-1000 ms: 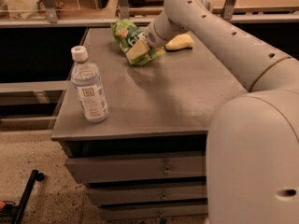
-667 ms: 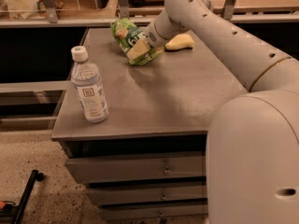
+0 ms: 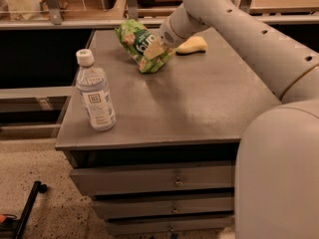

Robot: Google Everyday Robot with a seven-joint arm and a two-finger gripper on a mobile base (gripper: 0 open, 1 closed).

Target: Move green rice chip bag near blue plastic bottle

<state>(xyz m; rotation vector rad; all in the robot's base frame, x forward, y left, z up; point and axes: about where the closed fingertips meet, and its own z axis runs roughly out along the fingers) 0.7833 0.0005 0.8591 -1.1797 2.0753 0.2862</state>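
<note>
Hardly anything has moved since a second ago; the bag and arm keep their places. At the left of the frame the blue plastic bottle point(image 3: 94, 91) stands upright near the table's point(image 3: 199, 108) front-left corner. Well apart, at upper centre, the green rice chip bag point(image 3: 138, 43) lies tilted, its right end pinched by the gripper point(image 3: 156, 48). Just right lies a yellow sponge point(image 3: 192, 45).

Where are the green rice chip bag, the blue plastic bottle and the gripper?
green rice chip bag point(image 3: 133, 38): camera view, on its dark green patch.
blue plastic bottle point(image 3: 95, 99): camera view, on its label.
gripper point(image 3: 155, 48): camera view, on its tip, at the bag's right side at the back of the table.
</note>
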